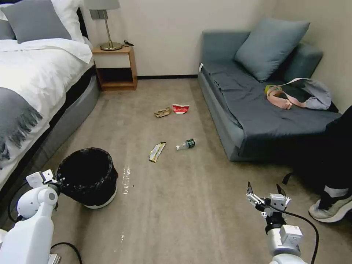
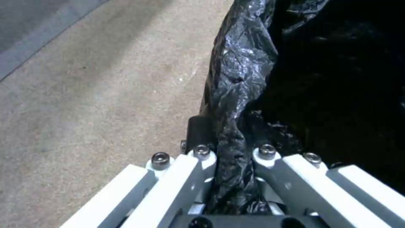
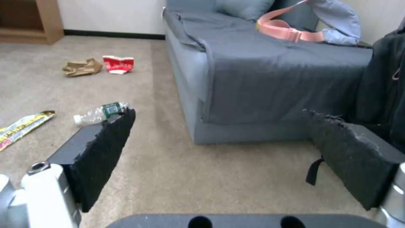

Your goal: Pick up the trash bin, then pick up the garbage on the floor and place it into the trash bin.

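The head view looks forward and down from high up, taking in the floor (image 1: 190,205), the bed (image 1: 33,73) on the robot's left and the sofa (image 1: 256,106) on its right. The left wrist view sits very close over the trash bin (image 2: 240,79), looking down along its bagged rim to bare floor. The right wrist view looks low across the floor toward the sofa, from well back. It shares the bottle (image 3: 101,112) and the red-and-white carton (image 3: 118,64) with the head view.
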Controlling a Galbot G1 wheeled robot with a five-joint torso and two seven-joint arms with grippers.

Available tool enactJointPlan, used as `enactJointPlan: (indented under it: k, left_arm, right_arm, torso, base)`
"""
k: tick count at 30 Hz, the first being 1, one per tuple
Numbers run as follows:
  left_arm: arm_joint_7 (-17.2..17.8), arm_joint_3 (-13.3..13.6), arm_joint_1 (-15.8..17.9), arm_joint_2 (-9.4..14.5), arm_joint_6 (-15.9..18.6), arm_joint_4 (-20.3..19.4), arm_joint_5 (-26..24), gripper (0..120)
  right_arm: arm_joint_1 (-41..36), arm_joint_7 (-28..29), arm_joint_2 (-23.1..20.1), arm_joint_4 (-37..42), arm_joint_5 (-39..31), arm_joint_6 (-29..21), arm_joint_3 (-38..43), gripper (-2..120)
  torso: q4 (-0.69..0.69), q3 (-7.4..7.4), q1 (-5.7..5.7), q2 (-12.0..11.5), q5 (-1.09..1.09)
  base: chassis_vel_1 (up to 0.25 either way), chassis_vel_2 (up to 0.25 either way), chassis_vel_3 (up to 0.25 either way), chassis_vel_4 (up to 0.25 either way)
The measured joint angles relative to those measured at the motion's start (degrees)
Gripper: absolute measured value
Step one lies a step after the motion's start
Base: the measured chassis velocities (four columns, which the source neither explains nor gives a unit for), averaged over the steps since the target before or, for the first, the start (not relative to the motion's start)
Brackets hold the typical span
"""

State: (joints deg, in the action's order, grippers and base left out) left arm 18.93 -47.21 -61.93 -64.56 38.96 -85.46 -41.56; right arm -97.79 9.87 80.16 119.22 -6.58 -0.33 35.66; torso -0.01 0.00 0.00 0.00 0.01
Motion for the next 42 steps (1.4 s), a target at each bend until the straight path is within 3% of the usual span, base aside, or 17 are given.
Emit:
enactJointPlan:
  k: [12,26,28,35,42]
  left_arm:
    - [-2.92,-0.54,-2.26,-0.67,-1.62,-2.29,1.68,3]
    - [-3.70,-2.20,-9.00,-0.22,-2.18,-12.51,0.25,2]
    - [-3.23,-2.87,-11.27,0.62,-2.08,-16.70,-2.04,2]
    - [-1.36,-4.88,-15.09,2.95,-1.44,-22.77,-6.96,2]
    - [-0.73,-6.64,-17.07,3.21,-1.39,-24.99,-7.18,2]
  right_arm:
    - [0.06,-0.03,-0.50,0.59,0.16,-0.36,-0.12,100]
    - [0.80,-1.53,-8.40,3.42,-3.31,-7.17,-0.46,100]
    - [0.78,-1.90,-10.63,4.07,-6.07,-8.17,-0.63,100]
    - [0.83,-2.42,-14.26,5.98,-8.20,-9.62,-1.60,100]
    - [0.98,-4.06,-15.47,6.25,-6.91,-8.88,-2.04,100]
  torso:
    - [0.00,0.00,0.00,0.00,-0.02]
    - [0.01,0.00,0.00,0.00,-0.02]
    - [0.01,0.00,0.00,0.00,-0.01]
    - [0.01,0.00,0.00,0.00,0.00]
    - [0.01,0.00,0.00,0.00,-0.01]
  base:
    - [0.000,0.000,0.000,0.000]
    - [0.000,0.000,0.000,0.000]
    - [0.000,0.000,0.000,0.000]
    - [0.000,0.000,0.000,0.000]
    - [0.000,0.000,0.000,0.000]
